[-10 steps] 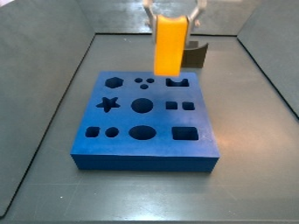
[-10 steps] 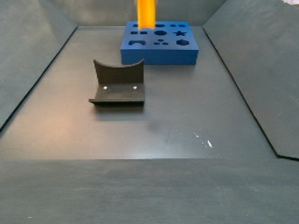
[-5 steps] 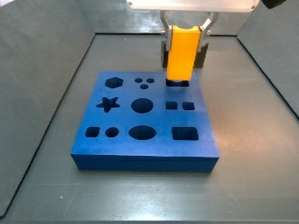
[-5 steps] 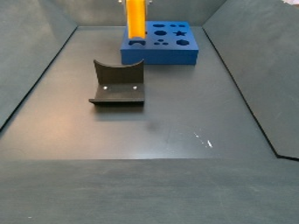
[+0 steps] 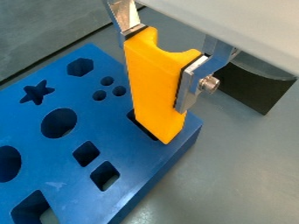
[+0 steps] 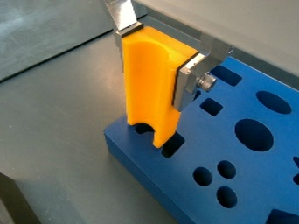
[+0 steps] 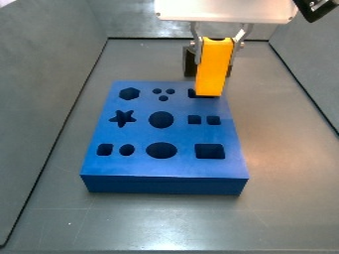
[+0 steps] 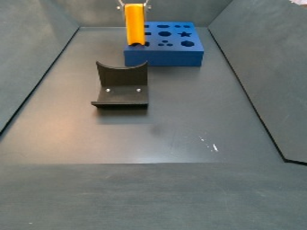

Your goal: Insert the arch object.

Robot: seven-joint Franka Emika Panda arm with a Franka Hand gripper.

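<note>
The arch object is a bright orange-yellow block held upright, its curved notch facing sideways. My gripper is shut on its upper part, silver fingers on both sides. Its lower end is just over a cutout at the corner of the blue board. Both appear in a wrist view too, the arch in the gripper over the board. In a side view the arch stands at the board's far right corner; in a side view the arch is at the board's near left corner.
The fixture, a dark bracket on a base plate, stands on the grey floor nearer the camera; part of it shows in a wrist view. The board has several other cutouts: star, hexagon, circles, squares. Grey walls enclose the floor.
The gripper has come down with the arch object, from above the board's corner to having its lower end just over the corner cutout.
</note>
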